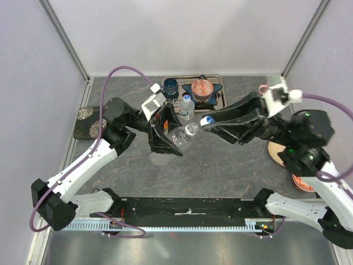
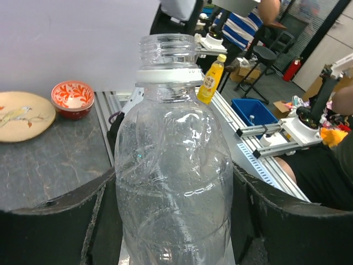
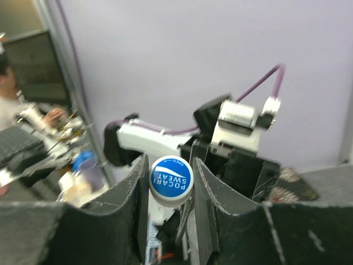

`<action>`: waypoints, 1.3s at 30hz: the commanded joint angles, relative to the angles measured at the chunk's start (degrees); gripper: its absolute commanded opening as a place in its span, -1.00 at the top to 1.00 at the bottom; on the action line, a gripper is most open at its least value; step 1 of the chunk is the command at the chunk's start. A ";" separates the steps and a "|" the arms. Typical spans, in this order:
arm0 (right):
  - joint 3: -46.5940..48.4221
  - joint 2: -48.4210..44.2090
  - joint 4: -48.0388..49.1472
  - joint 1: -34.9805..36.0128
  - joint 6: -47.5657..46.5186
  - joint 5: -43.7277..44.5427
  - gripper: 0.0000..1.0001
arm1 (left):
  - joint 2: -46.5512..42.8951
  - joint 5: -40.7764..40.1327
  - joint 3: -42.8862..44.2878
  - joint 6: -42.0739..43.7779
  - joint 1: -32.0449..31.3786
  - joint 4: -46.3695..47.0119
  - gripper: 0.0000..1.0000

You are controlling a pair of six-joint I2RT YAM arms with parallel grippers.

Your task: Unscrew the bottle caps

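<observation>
Above the middle of the tabletop (image 1: 220, 165), the blue cap (image 3: 171, 180) sits clenched in the right claw (image 1: 207, 122), just clear of the bare threaded neck of the clear bottle (image 2: 174, 182), which the left claw (image 1: 170, 139) grasps by its body, tilted. Hold the bottle firm while you draw the cap away along the neck's line, then set it on bare surface. The dark, stone-look surface carries a capped water bottle (image 1: 187, 107) beside a tray (image 1: 222, 95), within pale walls.
</observation>
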 commanded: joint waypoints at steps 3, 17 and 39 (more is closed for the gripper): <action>1.68 -4.65 -9.11 0.17 -7.90 32.79 1.00 | -3.23 -6.55 -0.98 8.40 0.38 -10.42 0.07; -33.11 10.53 -20.75 -1.15 5.62 61.68 1.00 | -25.47 -48.58 -9.06 25.64 0.30 -28.54 0.05; -32.86 36.48 -7.99 -6.60 5.63 57.55 1.00 | -32.42 -53.15 -14.16 29.15 0.30 -33.38 0.03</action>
